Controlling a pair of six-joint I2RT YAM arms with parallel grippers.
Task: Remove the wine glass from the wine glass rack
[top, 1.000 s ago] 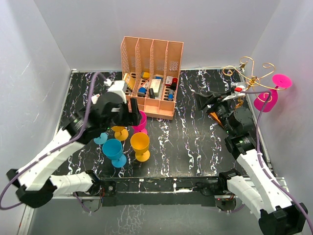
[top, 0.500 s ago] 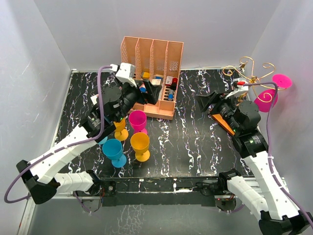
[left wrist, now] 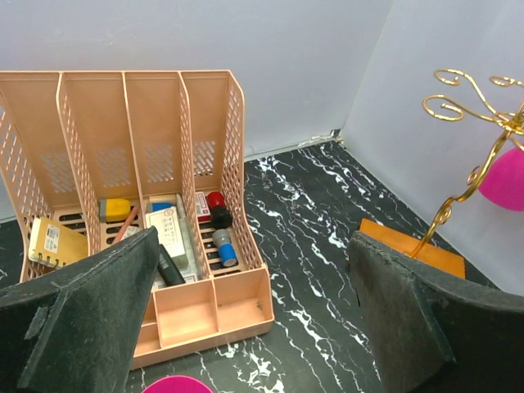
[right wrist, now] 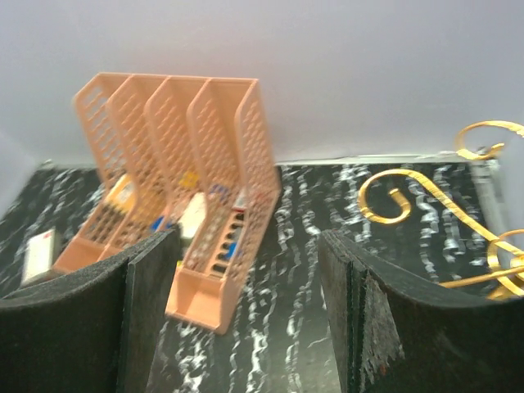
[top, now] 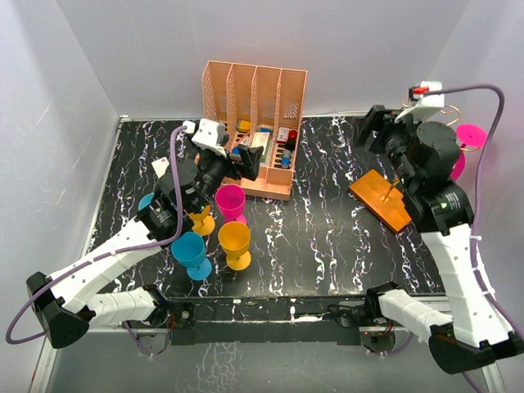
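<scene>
The right gripper [right wrist: 250,282] was open; it needed to swing rightward to the magenta plastic wine glass [top: 472,135] hanging on the gold wire rack [top: 381,199].

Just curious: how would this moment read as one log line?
left tool open | right tool open near wine glass rack | wine glass hanging on rack, untaken

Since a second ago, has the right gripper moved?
Yes. The right gripper moved toward the back wall, leaving the rack's wooden base uncovered.
</scene>
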